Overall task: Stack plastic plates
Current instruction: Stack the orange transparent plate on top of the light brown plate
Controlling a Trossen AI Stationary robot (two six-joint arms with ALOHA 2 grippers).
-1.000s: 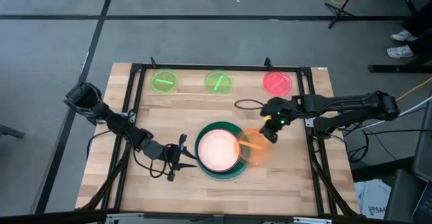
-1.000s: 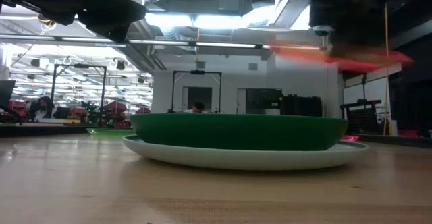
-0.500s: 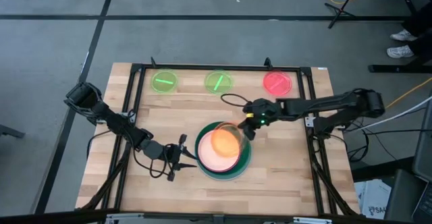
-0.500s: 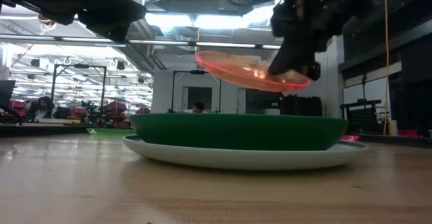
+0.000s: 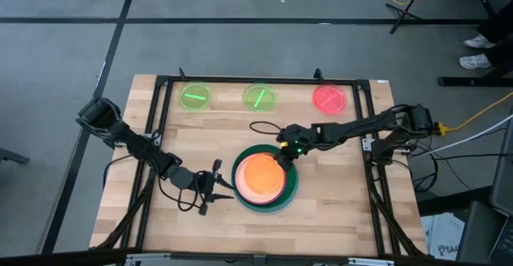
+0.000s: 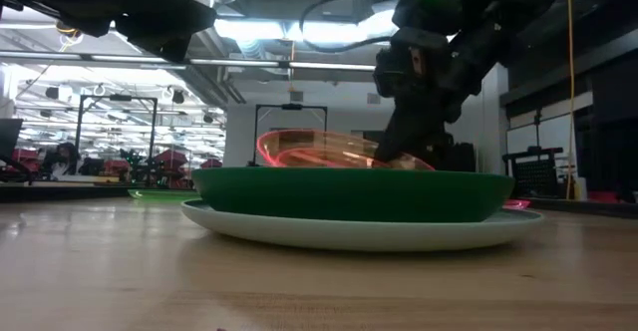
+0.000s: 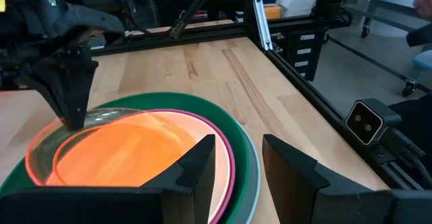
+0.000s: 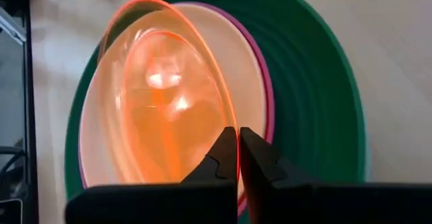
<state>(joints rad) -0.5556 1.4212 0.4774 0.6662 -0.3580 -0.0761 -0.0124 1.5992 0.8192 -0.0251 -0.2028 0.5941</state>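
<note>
High view: wooden counter point(image 5: 337, 210) bounded by a black frame. Along the far edge, well apart from one another, sit two lime-green plates point(image 5: 195, 98) point(image 5: 259, 98) and a red-pink plate point(image 5: 329, 98). Bare wood lies btwn that row and the central stack, also on the near side and toward the right edge.

Central stack, seen in left wrist view: light blue plate point(image 7: 254, 177) at bottom w/ only its rim showing, dark green plate point(image 7: 233, 140) on it, then magenta plate point(image 7: 226, 158); a peach-cream plate point(image 8: 253, 82) lies inside the magenta one (right wrist view). Orange plate point(image 5: 259, 175) is over the stack centre, tilted, its lower edge down in the stack and its rim rising above the green wall in low view.

Right end effector point(image 5: 286, 155) reaches in from the right, over the stack's far-right rim; its fingers point(image 8: 226, 158) are clenched on the orange plate's rim, nearly touching each other w/ the thin edge pinched btwn them.

Left end effector point(image 5: 215, 187) waits just beside the stack's left rim, well above the counter, fingers point(image 7: 199, 160) spread apart, grasping nothing.
</note>
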